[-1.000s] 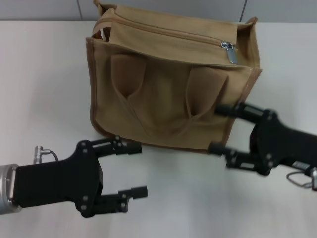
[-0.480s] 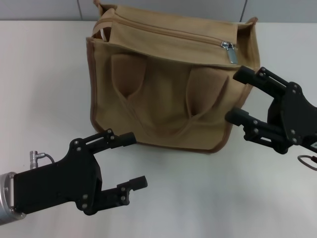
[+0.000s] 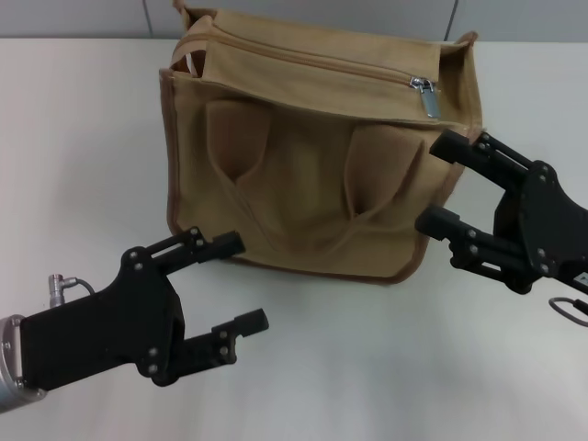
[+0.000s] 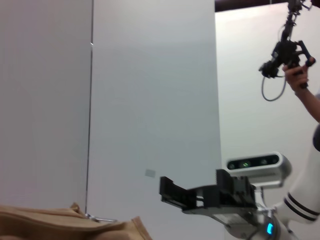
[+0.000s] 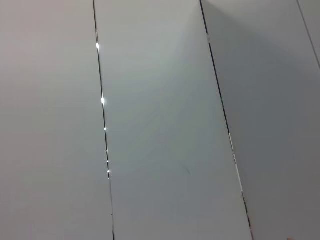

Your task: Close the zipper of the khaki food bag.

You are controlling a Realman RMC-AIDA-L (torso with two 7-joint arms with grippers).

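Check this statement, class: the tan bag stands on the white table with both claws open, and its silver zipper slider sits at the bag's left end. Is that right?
One detail is wrong. The head view shows the silver slider at the right end of the zipper, near the right claw. The rest holds: the tan bag stands on the white table, and the left claw and the right are both open.

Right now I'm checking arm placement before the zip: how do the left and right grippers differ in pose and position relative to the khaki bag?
The left gripper sits low by the khaki food bag's front bottom corner, while the right gripper sits higher at the bag's right side, nearer the zipper slider. The left gripper's upper fingertip lies at the bag's bottom edge; the right gripper's upper fingertip overlaps the bag's side edge. Both are open, point toward the bag, and hold nothing.
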